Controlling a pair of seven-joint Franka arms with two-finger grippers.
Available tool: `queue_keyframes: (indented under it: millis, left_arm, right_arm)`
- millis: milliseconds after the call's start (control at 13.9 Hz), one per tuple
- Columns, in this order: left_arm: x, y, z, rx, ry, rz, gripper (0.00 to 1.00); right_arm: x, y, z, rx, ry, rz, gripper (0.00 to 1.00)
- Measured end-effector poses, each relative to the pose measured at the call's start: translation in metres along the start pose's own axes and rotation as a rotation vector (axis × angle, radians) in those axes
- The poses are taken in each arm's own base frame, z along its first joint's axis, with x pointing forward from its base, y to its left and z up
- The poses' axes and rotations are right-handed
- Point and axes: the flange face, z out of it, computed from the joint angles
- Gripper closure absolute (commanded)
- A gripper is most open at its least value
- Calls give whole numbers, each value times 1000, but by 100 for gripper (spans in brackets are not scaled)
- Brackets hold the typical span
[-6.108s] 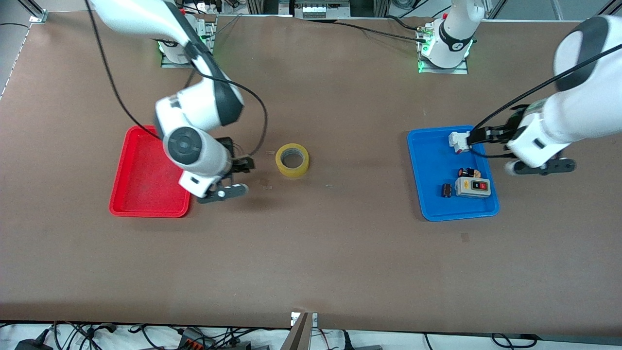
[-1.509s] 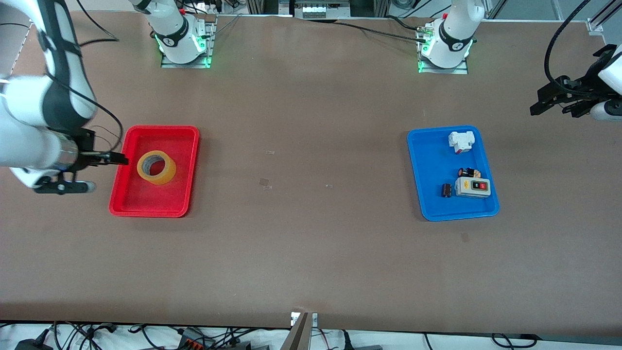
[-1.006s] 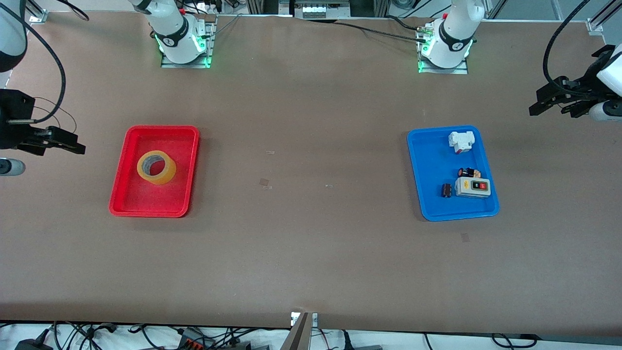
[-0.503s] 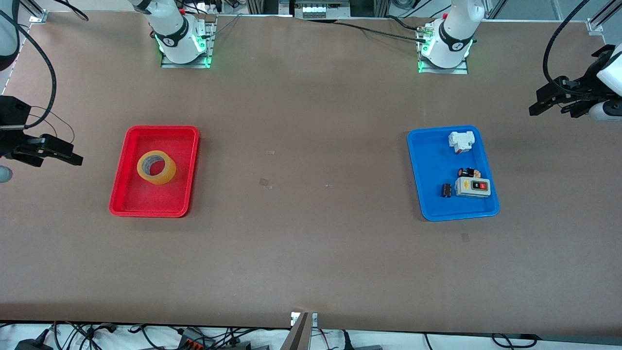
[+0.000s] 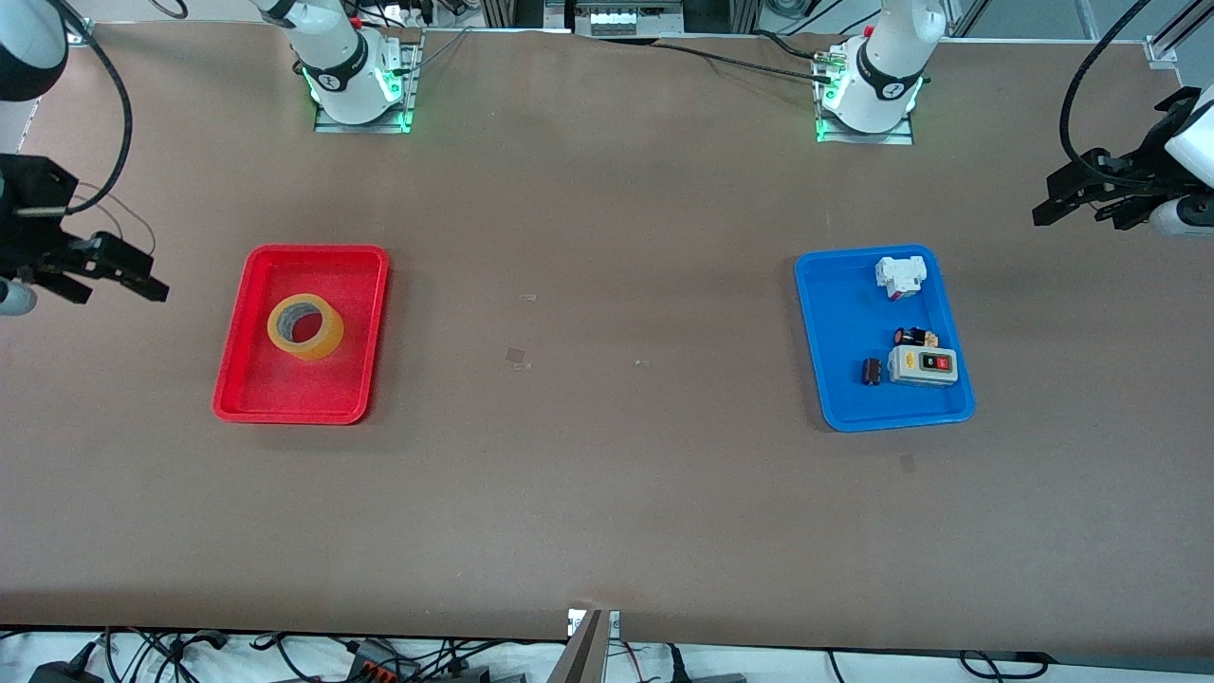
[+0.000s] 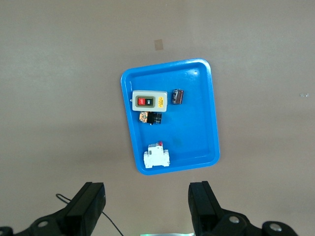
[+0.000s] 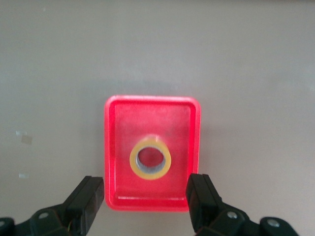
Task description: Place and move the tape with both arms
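Brown table surface [image 5: 607, 493] filled the front view, with both arm bases along its top edge. My right gripper [image 5: 95, 270] hung at the middle-left edge of that frame, over bare table toward the right arm's end, fingers [image 7: 88, 199] spread wide and holding nothing. My left gripper [image 5: 1081, 194] hung at the upper-right edge, over bare table toward the left arm's end, fingers [image 6: 204, 206] likewise wide and empty. The tape [image 5: 304, 325] lay flat inside the red tray [image 5: 248, 398], left of frame centre, well apart from either gripper. The blue tray [image 5: 835, 323], right of centre, held a white block [image 5: 900, 276], a grey switch box [image 5: 923, 365] and two small dark parts [image 5: 870, 371].
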Motion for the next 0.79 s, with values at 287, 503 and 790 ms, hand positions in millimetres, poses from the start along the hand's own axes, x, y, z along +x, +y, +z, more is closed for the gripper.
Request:
queue_keyframes:
  millis: [287,503,790]
  left_arm:
    - [0,1,0,0,0,1,0]
    - [0,1,-3,2,6,1,0]
    - [0,2,-3,2,7,2,0]
  right_arm:
    - [-14,2,-3,-1,-4,-8,0]
    - [-16,6,-1,-1,-17,-1,0]
    - [-23,5,-11,-1,-19,-2,0]
